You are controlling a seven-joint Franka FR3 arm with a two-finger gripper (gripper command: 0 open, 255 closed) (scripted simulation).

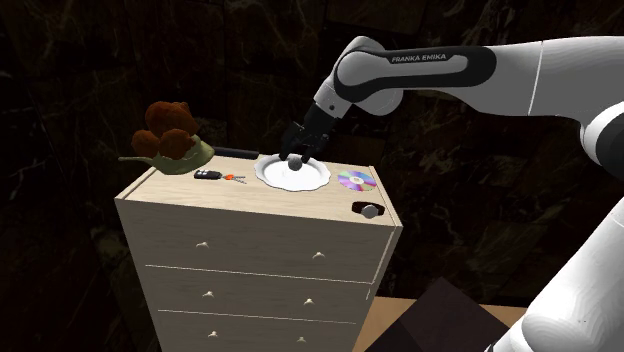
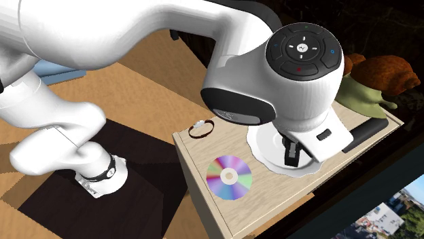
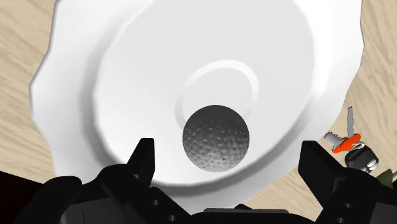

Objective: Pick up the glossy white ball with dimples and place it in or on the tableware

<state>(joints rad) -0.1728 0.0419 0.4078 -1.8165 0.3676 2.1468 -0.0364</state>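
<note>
The gripper (image 3: 229,153) hangs low over the white plate (image 3: 121,70). Its fingers are spread wide with the dimpled ball (image 3: 216,137) between them, touching neither. The ball rests on the plate, overlapping the edge of its central ring, so the placing looks done. By its look the ball is hard, light and slick (a nudge would likely set it rolling). Any grasp should pinch across its widest girth. The shallow, wavy-rimmed plate holds nothing but the ball. Keys (image 3: 347,141) lie just beside the plate on the dresser top (image 1: 250,196), to the shoulder view's left.
</note>
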